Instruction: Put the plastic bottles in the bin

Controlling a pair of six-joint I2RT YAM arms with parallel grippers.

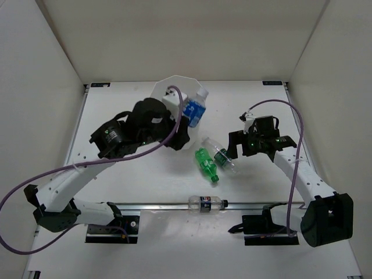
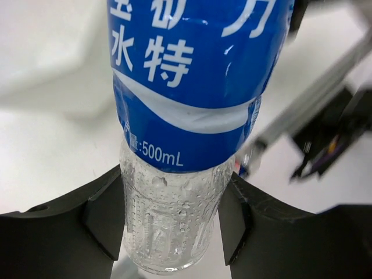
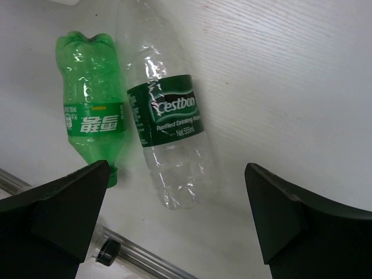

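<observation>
At the far middle of the surface stands the bin. At its right rim the left tool clenches the blue-label bottle. Right of the bin, the right tool hangs released over the green-label bottle and all-green bottle, lying side by side. Nearer than the bin lies the blue-red-label bottle.

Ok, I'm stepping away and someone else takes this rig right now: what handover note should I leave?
Left tool: shut on the blue-label bottle, held up at the rim of the bin.
Right tool: open, empty, above the green bottle and the dark-green-label bottle, which lie side by side.
Blue-red-label bottle: lying at the near rail.
Done: one bottle gripped; none in the bin.
Left: drop this one in, then bin the other three.
</observation>
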